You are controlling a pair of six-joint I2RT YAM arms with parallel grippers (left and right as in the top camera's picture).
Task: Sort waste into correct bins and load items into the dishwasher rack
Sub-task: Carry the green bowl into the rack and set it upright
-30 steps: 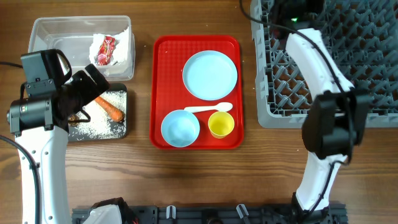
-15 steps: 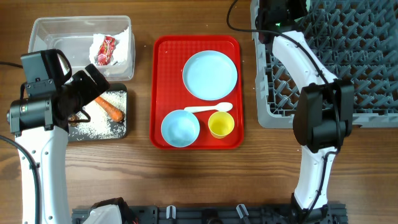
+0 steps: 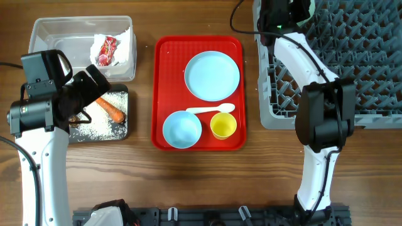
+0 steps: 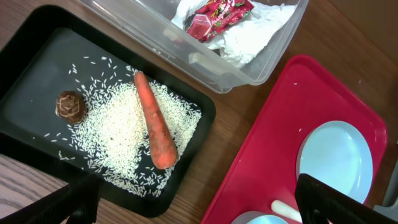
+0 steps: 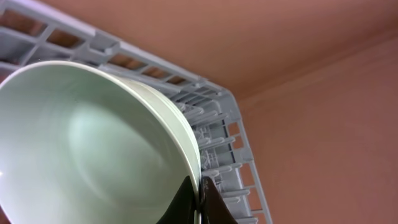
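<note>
**Right gripper clamps a bowl at the rack corner; left gripper hangs open over the waste**

The right gripper has its two dark fingers pinched shut on the rim of a pale green round bowl. The bowl is tipped on edge, probably so it can slot between pegs instead of lying flat. Behind it is the wall of the large square grey plastic dishwasher rack. In the overhead view that arm reaches to the rack's far left corner.

The left gripper is spread wide and holds nothing. It hovers above the shallow black rectangular tray, which holds the orange carrot, loose white rice and a small brown nut-like lump.

Just beyond, the clear plastic rectangular tub holds the crumpled white tissue and shiny red wrapper.

Between the arms, the flat red tray carries what is not yet loaded: a pale blue round plate, a pale blue bowl, a small yellow cup and a white plastic spoon.
</note>
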